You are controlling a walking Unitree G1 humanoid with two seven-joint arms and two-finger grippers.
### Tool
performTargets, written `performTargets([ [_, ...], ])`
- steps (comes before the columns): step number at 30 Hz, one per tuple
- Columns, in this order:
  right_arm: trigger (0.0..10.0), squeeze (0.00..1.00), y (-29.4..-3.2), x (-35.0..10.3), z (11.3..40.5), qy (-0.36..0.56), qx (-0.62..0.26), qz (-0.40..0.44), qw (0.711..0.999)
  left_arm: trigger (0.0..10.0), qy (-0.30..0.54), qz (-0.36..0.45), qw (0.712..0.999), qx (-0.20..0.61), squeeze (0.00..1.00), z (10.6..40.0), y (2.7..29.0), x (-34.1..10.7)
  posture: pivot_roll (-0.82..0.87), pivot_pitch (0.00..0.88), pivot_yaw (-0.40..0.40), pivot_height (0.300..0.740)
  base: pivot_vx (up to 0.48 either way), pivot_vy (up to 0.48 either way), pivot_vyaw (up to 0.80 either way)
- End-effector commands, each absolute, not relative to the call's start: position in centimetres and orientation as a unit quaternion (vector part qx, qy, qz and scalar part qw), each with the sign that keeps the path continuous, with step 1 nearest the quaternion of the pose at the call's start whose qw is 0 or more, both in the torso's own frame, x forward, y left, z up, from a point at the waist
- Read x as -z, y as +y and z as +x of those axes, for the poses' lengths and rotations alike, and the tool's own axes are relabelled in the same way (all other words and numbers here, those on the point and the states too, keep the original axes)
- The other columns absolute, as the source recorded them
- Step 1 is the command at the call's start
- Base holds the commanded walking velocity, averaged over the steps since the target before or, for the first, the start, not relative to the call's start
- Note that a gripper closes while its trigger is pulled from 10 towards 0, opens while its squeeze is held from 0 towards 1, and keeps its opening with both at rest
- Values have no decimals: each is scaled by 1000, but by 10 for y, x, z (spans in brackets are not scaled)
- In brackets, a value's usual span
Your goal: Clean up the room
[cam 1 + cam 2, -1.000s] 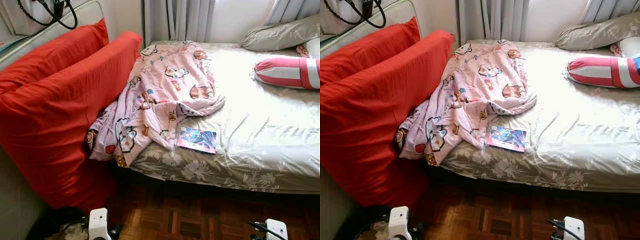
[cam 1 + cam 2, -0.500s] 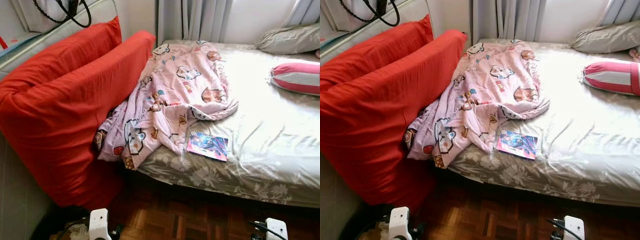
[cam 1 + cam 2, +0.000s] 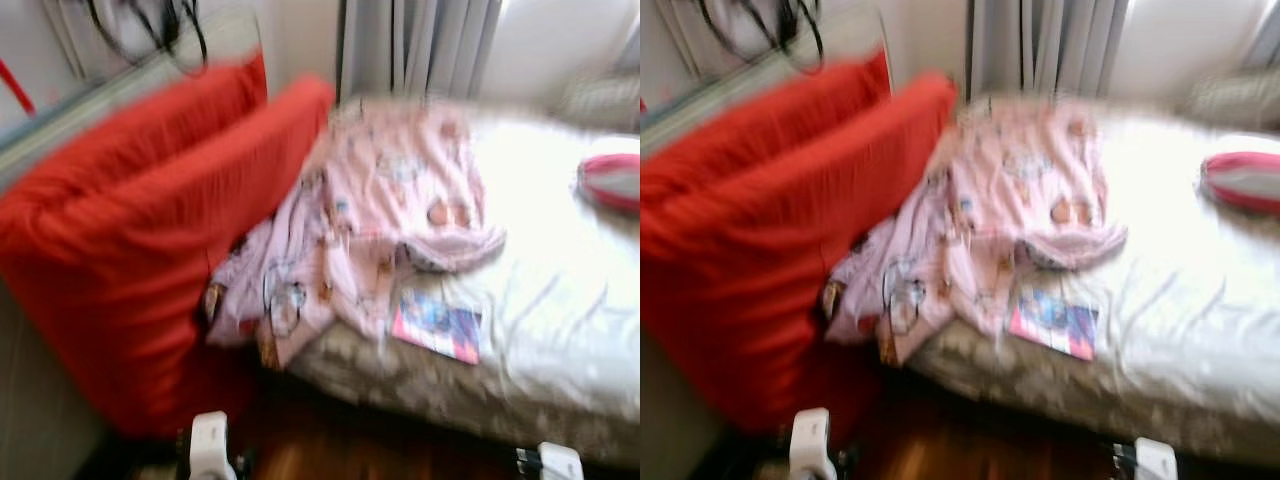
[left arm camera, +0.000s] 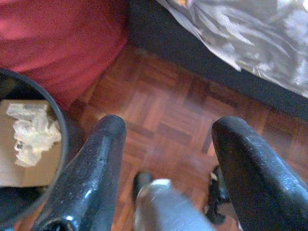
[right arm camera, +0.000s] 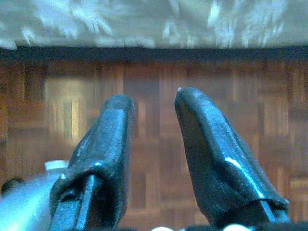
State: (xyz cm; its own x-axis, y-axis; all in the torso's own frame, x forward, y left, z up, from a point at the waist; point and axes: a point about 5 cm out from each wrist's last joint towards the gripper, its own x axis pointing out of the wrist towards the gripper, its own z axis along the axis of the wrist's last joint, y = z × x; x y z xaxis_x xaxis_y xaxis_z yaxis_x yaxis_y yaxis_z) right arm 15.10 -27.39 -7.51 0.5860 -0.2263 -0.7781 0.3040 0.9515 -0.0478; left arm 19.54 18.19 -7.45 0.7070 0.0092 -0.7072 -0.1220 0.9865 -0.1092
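Blurrily, a pink blanket (image 3: pixel 390 225) lies beside a book (image 3: pixel 437 325).

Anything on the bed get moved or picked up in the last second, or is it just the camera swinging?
Only the camera: the head view has panned left and blurred, so the whole scene slid rightward in frame. The pink blanket, the book beside it on the bed and the red cushions lie as before. The left gripper and right gripper hang open over the wooden floor, holding nothing.

Blurred bedroom, bed (image 3: pixel 560 330) w/ floral sheet, grey curtains (image 3: pixel 420 45), parquet floor (image 4: pixel 168 110), bright daylight
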Motion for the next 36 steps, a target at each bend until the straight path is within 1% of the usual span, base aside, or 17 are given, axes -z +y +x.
performTargets([
  [1,10000,0,-191,75,196,397,53,152,904,10000,415,-57,908,-20,0,165,217,82,118,84,-56,740,266,0,0],
  [5,10000,0,-191,75,196,399,56,153,902,10000,413,-58,909,-20,0,163,220,83,118,81,-55,740,264,0,0],
  [9,10000,0,-191,75,197,400,52,155,902,10000,412,-59,909,-21,0,163,220,82,122,78,-57,740,264,0,-731],
  [15,10000,0,-190,74,198,395,53,158,903,10000,416,-60,907,-23,0,165,213,84,126,71,-59,740,254,0,-685],
  [22,10000,0,-189,73,199,391,44,151,907,10000,410,-66,909,-25,0,165,211,83,127,49,-60,740,0,0,0],
  [26,10000,0,-185,73,200,395,18,134,909,10000,404,-75,911,-21,0,172,204,82,129,33,-62,740,0,0,0],
  [27,10000,0,-183,73,200,395,7,126,910,10000,403,-75,912,-20,0,175,200,82,127,15,-64,740,0,0,0],
  [29,10000,0,-184,73,200,394,7,126,911,10000,403,-75,912,-20,0,175,199,82,127,15,-64,740,0,0,0],
  [30,10000,0,-184,73,199,392,6,124,911,10000,403,-76,912,-19,0,175,198,82,121,0,-65,740,0,0,0],
  [36,10000,0,-188,73,199,397,21,125,909,10000,406,-75,911,-17,0,173,196,83,121,0,-66,740,0,0,0],
])
